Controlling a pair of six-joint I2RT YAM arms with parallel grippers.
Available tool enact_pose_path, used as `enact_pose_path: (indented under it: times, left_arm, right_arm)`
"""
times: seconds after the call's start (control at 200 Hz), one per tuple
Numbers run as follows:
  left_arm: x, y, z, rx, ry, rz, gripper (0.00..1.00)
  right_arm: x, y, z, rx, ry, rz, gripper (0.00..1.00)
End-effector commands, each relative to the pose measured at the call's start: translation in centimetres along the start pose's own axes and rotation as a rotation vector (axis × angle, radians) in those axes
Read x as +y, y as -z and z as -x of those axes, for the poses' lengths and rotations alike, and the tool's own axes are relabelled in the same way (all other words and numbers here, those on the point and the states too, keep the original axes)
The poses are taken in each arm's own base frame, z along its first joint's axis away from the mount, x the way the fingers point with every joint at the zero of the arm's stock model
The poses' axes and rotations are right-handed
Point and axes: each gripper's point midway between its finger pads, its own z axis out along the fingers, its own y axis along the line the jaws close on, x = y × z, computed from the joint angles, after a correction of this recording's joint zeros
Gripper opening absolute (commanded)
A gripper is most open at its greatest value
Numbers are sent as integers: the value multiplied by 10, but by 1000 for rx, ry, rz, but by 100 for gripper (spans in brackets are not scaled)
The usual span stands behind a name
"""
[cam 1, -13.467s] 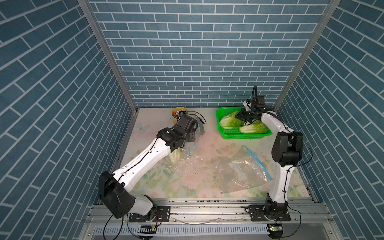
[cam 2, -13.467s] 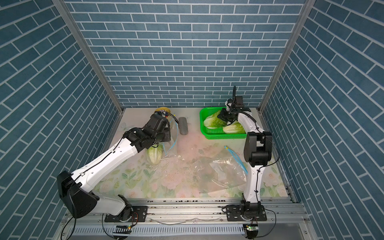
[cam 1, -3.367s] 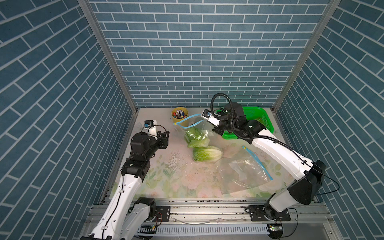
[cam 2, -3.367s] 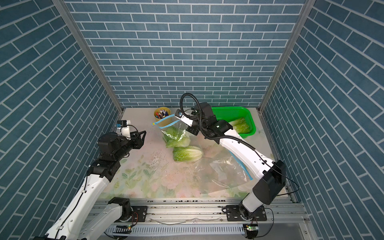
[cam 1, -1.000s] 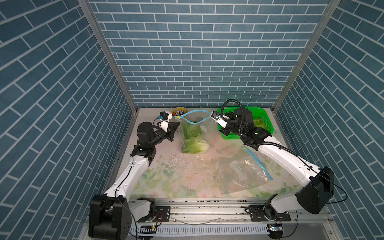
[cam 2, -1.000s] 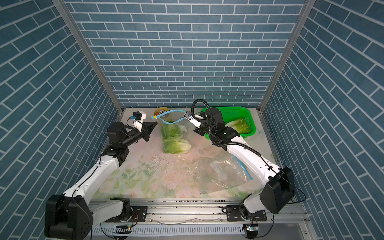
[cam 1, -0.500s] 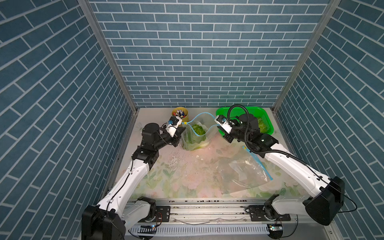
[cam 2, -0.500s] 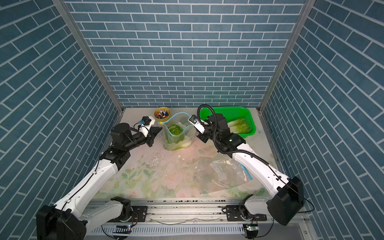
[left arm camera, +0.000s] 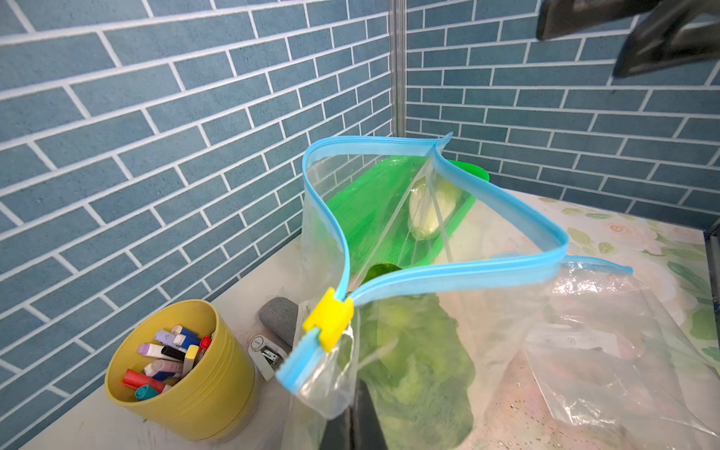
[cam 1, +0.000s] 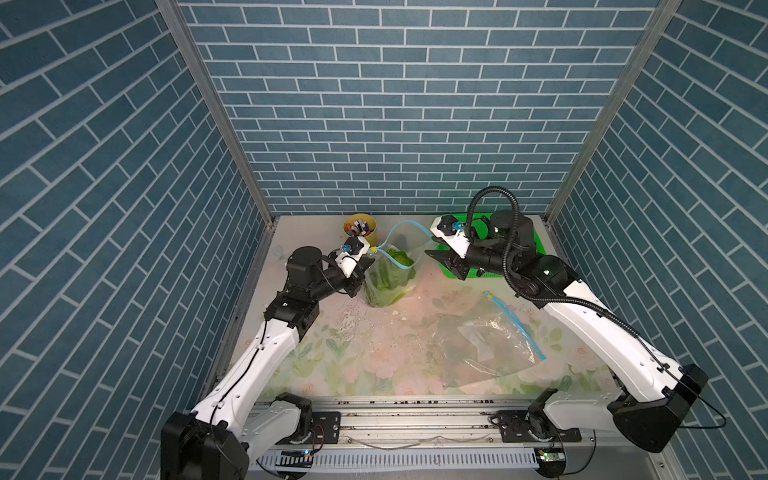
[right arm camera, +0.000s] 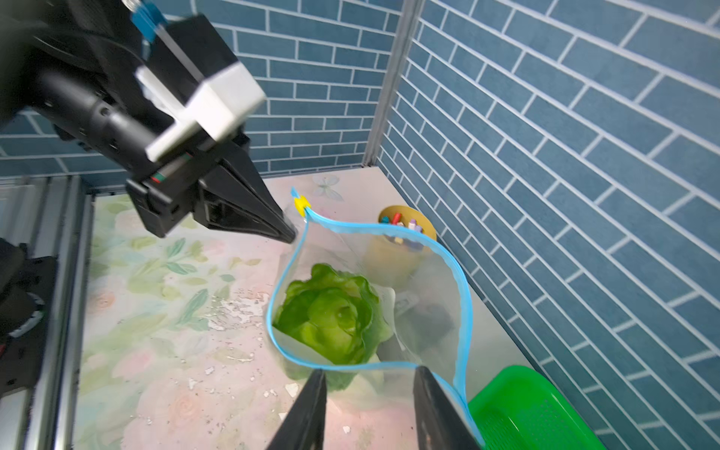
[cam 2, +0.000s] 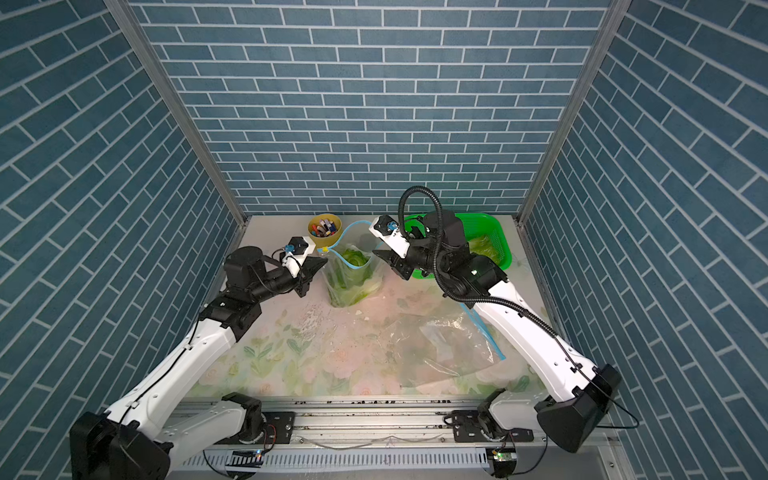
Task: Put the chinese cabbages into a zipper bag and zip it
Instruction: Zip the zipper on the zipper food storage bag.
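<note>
Right wrist view: looking straight down into the clear zipper bag with a blue zip track; it stands upright on the floral table cover, mouth gaping wide
Cabbage in the bag: a crinkly green chinese cabbage sits inside, leaves up; whether another lies under it, cannot tell
Cabbage outside: a pale chinese cabbage lies in the green plastic basket by the back wall
Left gripper: fingers together, pinching the bag's edge just below the yellow slider
Right gripper: fingers apart; the bag's blue rim crosses the gap between them
Also on the table: a yellow round cup of marker pens behind the bag; a second clear bag lying flat, well apart
</note>
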Motion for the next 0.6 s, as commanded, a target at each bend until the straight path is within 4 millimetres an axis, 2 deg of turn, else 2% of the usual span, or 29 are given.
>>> enact_pose_path:
  times: [0.0,0.16,0.595]
  left_arm:
    - [-4,4,20,-36,-58,-17,0]
    - [-7,2,21,-15,-77,-33,0]
    - [-13,4,25,-18,-105,-59,0]
  right_arm:
    - [25,-13,5,7,4,140,39]
    - [38,-35,18,2,40,230,39]
    - [41,-76,23,25,64,361,39]
